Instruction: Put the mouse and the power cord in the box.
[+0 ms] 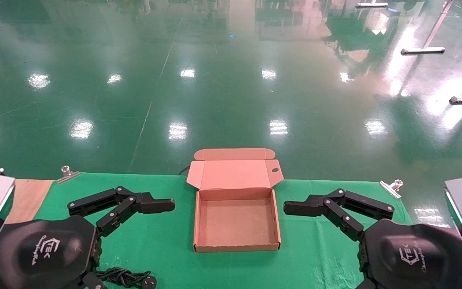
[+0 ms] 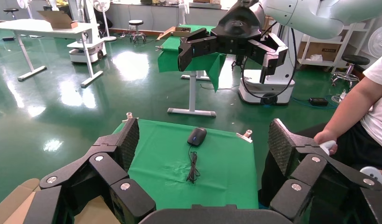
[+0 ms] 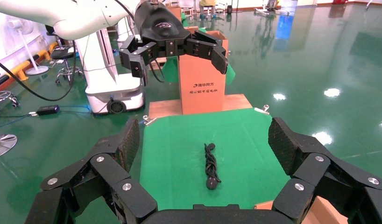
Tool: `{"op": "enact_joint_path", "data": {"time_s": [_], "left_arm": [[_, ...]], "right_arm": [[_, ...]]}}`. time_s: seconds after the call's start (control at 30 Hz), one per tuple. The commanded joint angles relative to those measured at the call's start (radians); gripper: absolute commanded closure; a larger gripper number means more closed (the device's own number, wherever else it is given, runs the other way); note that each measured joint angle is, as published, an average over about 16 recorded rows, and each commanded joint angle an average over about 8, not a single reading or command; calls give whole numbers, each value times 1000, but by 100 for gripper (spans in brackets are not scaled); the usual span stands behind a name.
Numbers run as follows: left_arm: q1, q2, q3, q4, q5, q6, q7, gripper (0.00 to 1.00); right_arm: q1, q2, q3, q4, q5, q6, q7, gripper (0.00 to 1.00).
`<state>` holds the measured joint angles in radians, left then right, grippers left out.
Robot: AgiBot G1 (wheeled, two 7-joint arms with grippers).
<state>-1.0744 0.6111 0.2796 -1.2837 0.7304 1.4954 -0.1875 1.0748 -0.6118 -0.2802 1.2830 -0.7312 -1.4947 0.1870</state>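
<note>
The brown cardboard box (image 1: pixel 197 224) lies open and empty in the middle of the green cloth, its flap lid (image 1: pixel 234 173) folded back. Across the cloth, the left wrist view shows the black mouse (image 2: pixel 197 136) with its thin cable (image 2: pixel 193 167). It is hidden in the head view. The power cord (image 1: pixel 126 277) lies bundled at the near left, under my left arm; the right wrist view shows the power cord (image 3: pixel 211 165) too. My left gripper (image 2: pixel 204 142) is open and empty, one finger (image 1: pixel 150 205) left of the box. My right gripper (image 3: pixel 204 142) is open and empty, one finger (image 1: pixel 307 208) right of the box.
Metal clips (image 1: pixel 67 173) (image 1: pixel 391 188) pin the green cloth (image 1: pixel 167 241) to the table's far corners. Bare wood (image 1: pixel 26 196) shows at the far left, with a tall cardboard carton (image 3: pixel 201 79) on it. A person's arm (image 2: pixel 362 112) is beside the table's right end.
</note>
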Motion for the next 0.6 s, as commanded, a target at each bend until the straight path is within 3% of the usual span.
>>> {"op": "enact_joint_path", "data": {"time_s": [0.03, 0.6], "left_arm": [[0, 0, 0, 0, 0, 0, 0, 0], [0, 0, 0, 0, 0, 0, 0, 0]], "right_arm": [[0, 0, 0, 0, 0, 0, 0, 0], [0, 0, 0, 0, 0, 0, 0, 0]]}}
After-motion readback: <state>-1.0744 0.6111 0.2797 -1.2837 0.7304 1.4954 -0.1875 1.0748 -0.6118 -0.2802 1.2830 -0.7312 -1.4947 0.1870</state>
